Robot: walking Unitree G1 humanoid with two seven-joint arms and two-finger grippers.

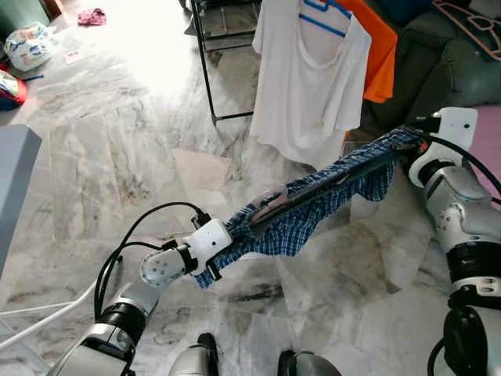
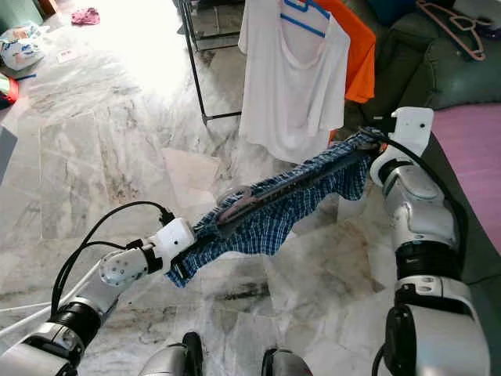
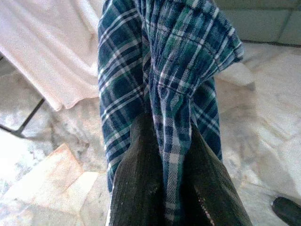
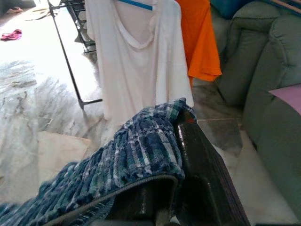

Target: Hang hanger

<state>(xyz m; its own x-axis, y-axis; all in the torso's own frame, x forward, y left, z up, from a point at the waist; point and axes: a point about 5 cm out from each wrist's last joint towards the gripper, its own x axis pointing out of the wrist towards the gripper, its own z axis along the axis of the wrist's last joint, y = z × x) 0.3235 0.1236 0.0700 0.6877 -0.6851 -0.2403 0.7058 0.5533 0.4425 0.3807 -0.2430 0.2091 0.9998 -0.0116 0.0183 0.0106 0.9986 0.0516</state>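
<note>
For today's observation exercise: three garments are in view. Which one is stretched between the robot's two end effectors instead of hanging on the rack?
The blue plaid garment, stretched between the left end effector and the right end effector. The white T-shirt and orange garment hang on the rack.

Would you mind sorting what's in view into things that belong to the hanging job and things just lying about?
Job:
- plaid garment, held stretched between both grippers
- hanger inside it
- left gripper
- right gripper
- clothes rack

Lying about:
- white shirt
- orange shirt
- sofa
- pink cloth
- plastic bag
</note>
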